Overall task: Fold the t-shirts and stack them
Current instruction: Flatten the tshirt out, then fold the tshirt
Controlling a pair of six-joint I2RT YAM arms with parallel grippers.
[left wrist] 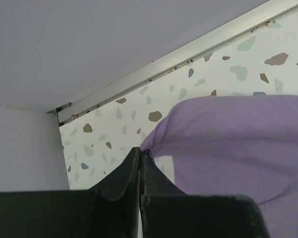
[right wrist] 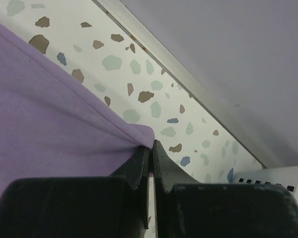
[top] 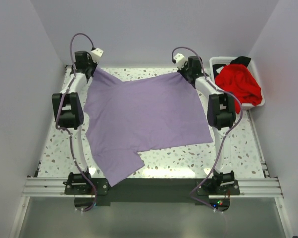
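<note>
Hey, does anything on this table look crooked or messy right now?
Yes. The purple shirt lies skewed, its near left flap reaching past the near edge of the table, while the left hand and right hand pinch its far corners. The red shirt is heaped in the white basket, bulging over its rim.

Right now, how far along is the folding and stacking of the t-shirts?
Done: nothing folded or stacked yet. In hand: the purple t-shirt lies spread on the table, its far corners pinched by the left end effector and right end effector, both shut. Left: folding it, then the red t-shirt and black t-shirt, which sit crumpled in the white basket.
</note>
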